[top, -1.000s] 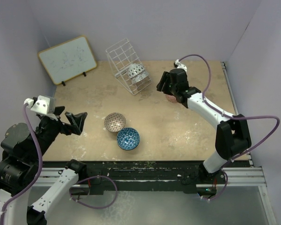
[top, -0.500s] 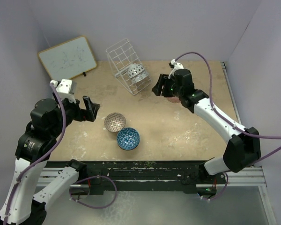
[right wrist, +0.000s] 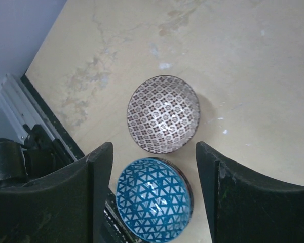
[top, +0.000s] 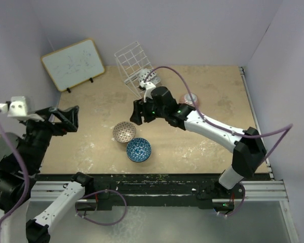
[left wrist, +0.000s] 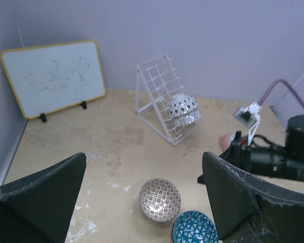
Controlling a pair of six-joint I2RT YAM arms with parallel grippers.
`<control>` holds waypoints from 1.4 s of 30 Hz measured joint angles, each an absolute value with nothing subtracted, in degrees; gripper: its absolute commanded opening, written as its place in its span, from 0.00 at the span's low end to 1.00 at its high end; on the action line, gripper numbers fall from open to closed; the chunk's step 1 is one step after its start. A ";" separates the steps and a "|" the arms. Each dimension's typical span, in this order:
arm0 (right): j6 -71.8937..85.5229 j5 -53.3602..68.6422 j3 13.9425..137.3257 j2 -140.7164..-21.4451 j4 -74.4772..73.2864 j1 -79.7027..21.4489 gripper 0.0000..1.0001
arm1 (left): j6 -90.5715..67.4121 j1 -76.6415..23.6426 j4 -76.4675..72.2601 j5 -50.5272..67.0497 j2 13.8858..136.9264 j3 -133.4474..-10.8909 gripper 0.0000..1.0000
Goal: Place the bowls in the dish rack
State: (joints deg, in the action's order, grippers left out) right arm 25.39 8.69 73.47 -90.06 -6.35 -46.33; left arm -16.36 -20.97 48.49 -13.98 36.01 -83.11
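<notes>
Rack at back of bench, 1 white bowl loaded. 3 left: brown bowl, blue bowl just beside it, pink bowl further right. R tool spread, empty, above brown bowl. L tool spread, empty, well apart.

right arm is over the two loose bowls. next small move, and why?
Probably lower the right gripper onto the rim of the brown patterned bowl. Its jaws are open and empty, and that bowl sits between them in the wrist view. The blue bowl lies close beside it, so I'd take the rim on the side away from it.
</notes>
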 measured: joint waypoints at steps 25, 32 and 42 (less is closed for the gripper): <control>13.76 -7.94 97.10 -118.52 -22.37 -66.92 0.61 | -16.93 -20.95 52.42 -18.79 30.74 -85.19 0.99; 12.27 -12.60 99.04 -122.34 -23.07 -66.63 0.49 | -16.93 -20.95 52.58 -19.05 30.74 -85.65 0.99; 11.51 -13.04 99.33 -123.72 -22.52 -66.63 0.35 | -16.93 -20.95 53.82 -19.77 30.68 -85.67 0.99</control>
